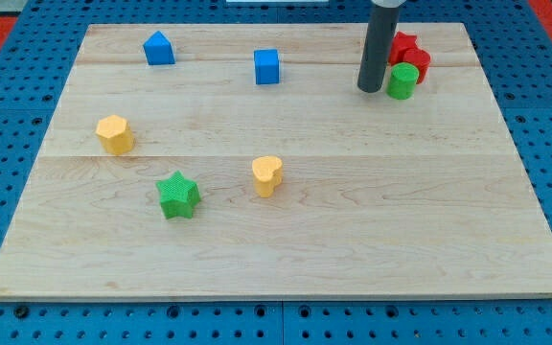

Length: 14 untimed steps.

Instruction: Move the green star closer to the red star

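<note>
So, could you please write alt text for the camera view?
My tip rests near the view's top right beside a green cylinder and red blocks, far from the green star at lower left on the wooden board.

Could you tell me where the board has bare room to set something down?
Free: the right half below the green cylinder, and the bottom strip under the green star. Crowded: the top right, where my tip stands beside the cylinder and red star.
</note>
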Each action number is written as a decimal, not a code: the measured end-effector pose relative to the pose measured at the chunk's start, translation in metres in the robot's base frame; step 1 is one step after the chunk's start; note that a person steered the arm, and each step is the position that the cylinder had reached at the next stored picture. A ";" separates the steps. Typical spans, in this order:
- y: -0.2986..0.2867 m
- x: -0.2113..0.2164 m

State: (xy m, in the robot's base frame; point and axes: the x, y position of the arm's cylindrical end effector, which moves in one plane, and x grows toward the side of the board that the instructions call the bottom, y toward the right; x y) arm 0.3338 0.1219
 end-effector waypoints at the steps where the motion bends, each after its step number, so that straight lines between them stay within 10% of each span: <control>1: 0.017 0.070; 7: -0.141 0.235; 9: -0.198 0.165; 11: -0.193 0.218; 14: -0.233 0.173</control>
State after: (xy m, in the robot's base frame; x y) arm 0.5067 -0.1108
